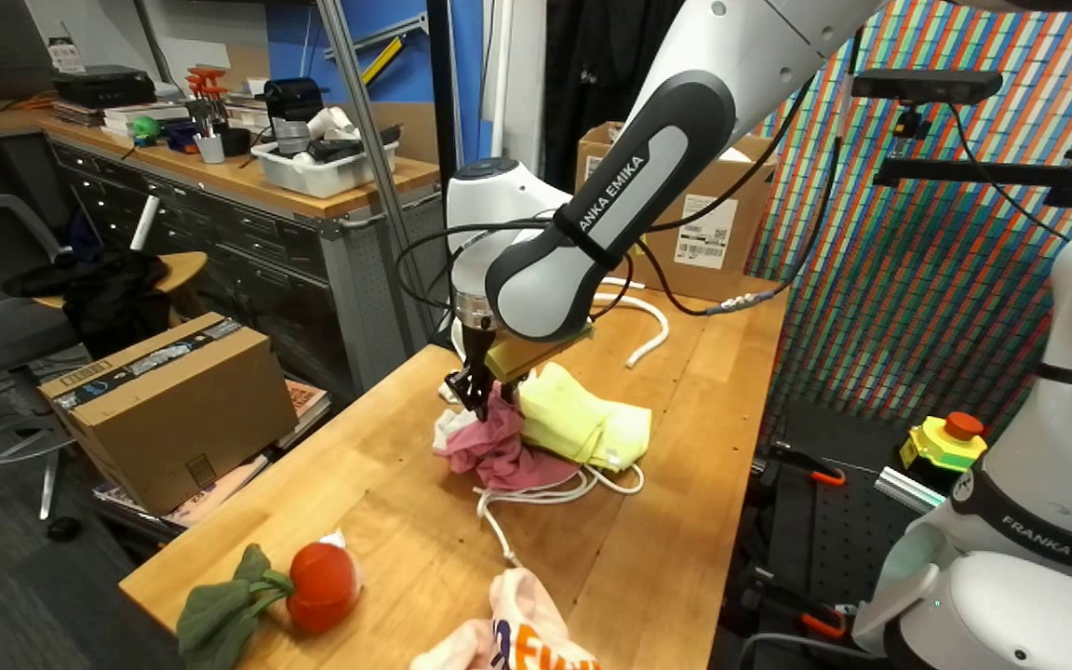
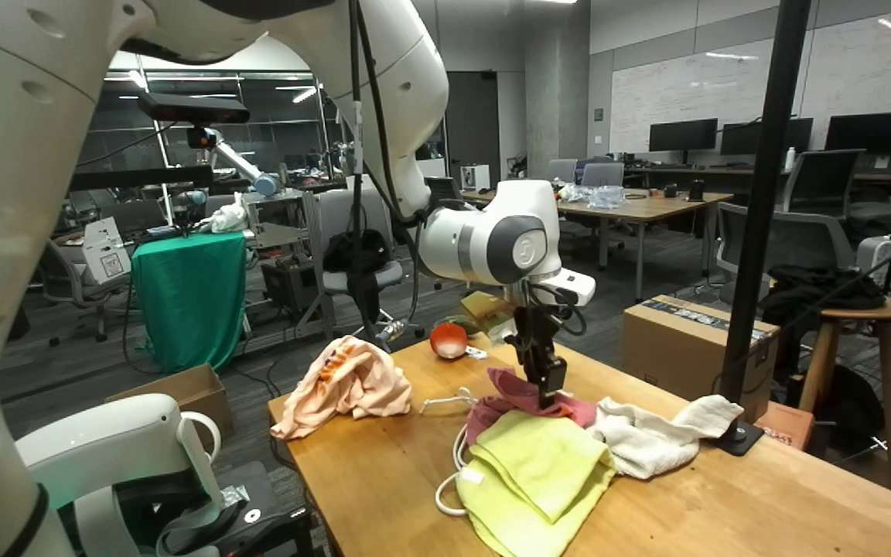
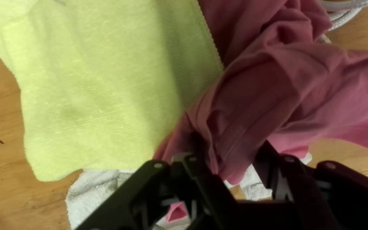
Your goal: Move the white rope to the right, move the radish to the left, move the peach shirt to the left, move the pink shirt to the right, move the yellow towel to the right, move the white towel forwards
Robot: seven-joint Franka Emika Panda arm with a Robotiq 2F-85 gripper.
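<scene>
My gripper [image 1: 497, 395] points down into the pink shirt [image 1: 499, 456], its fingers part-way apart. In the wrist view, folds of the pink shirt [image 3: 267, 86] fill the space at the fingertips; whether they are pinched I cannot tell. The yellow towel [image 2: 542, 460] lies folded against the pink shirt. Partly under both is the white towel [image 2: 646, 437]. At the far end from these, the radish [image 1: 322, 586] rests on the table with green leaves spread, and the peach shirt [image 2: 353, 387] lies crumpled. The white rope [image 1: 663, 326] curves behind the arm, partly hidden.
A thinner white cord [image 1: 536, 498] with loops runs out from under the cloths toward the peach shirt. A cardboard box [image 1: 713, 223] stands at one table end. Beside the white towel a black pole [image 2: 762, 193] rises. Another box [image 2: 693, 340] sits beyond the table edge.
</scene>
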